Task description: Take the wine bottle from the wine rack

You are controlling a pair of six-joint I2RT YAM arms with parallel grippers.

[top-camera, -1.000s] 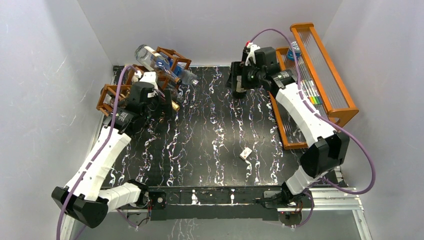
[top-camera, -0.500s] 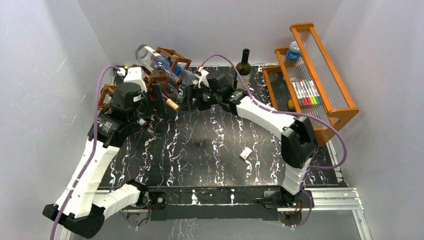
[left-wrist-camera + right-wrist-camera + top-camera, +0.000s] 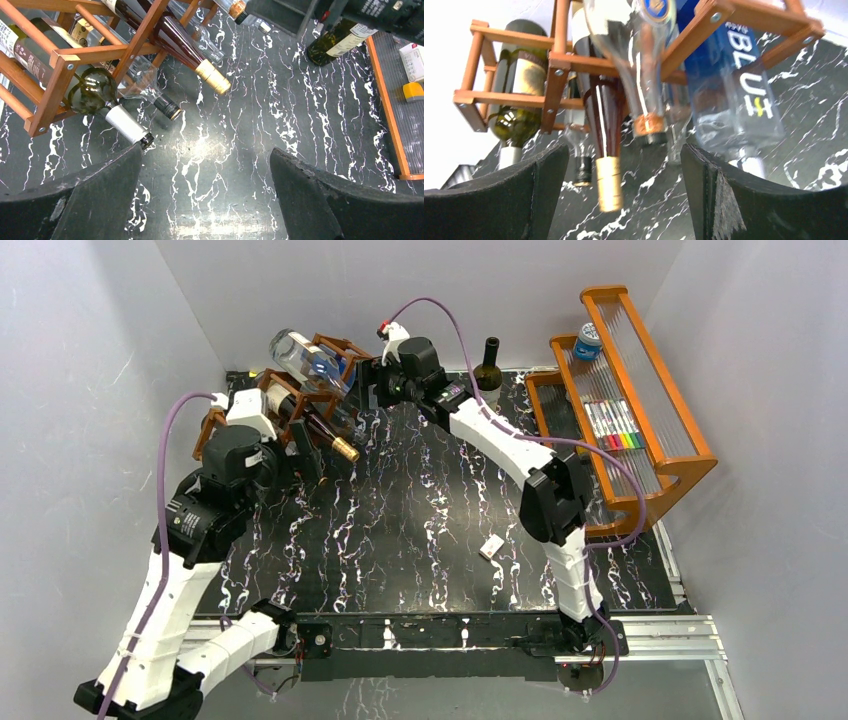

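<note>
Because the wine rack (image 3: 300,405) is crowded with bottles sloping neck-down toward the table, drawing one out could drag its neighbours or shift the whole frame. The right gripper (image 3: 624,150) hovers in front of the rack with its fingers spread wide and nothing between them. The left gripper (image 3: 205,165), equally wide and empty, hangs over the table just in front of the rack.

The likeliest target, in my judgement, is the gold-capped dark bottle (image 3: 605,130), which lies in a middle cell of the rack with its neck poking out the front. Thin clear necks crowd it on both sides, so a finger closing there may catch one of them instead. The blue-labelled clear bottle (image 3: 734,75) juts from the rack's upper cells and could roll out if the frame is jolted. Smooth glass may also slip in the pinch. A green wine bottle (image 3: 488,370) stands to the right of the rack, close to the right forearm, and a careless swing could topple it.

The tabletop (image 3: 430,510) under the rack is black with white marble veining. Plain white walls (image 3: 430,290) close in behind and beside the rack, an orange wooden shelf (image 3: 650,380) sits far to its right, and a small white block (image 3: 490,547) lies well in front.
</note>
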